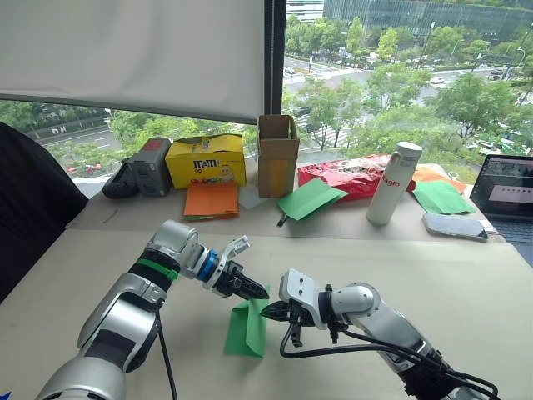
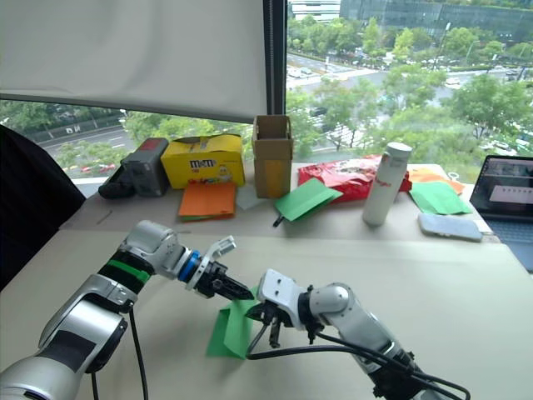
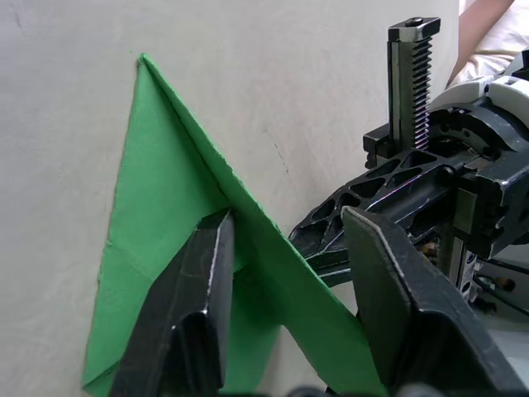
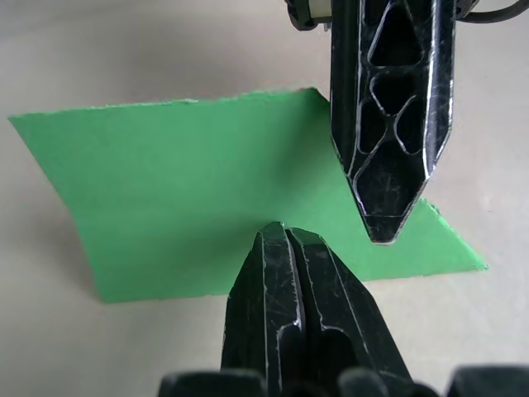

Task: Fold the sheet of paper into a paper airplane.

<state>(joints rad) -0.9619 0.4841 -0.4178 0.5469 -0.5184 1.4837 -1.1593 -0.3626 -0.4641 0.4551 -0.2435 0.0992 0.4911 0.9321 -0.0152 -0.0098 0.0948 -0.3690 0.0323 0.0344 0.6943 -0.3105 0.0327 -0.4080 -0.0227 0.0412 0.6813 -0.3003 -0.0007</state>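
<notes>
The sheet of paper is bright green and folded into a pointed wedge. It stands partly raised off the beige table near the front centre. My left gripper is open, and its fingers straddle the raised fold of the paper. From the right, my right gripper meets the paper at that fold. In the right wrist view it is shut, its tips pinched against the green paper. One finger of the left gripper hangs just beyond it.
Along the back stand a black device, a yellow box, orange paper sheets, a cardboard box, loose green sheets, a red bag and a white bottle. A phone and a laptop sit at the far right.
</notes>
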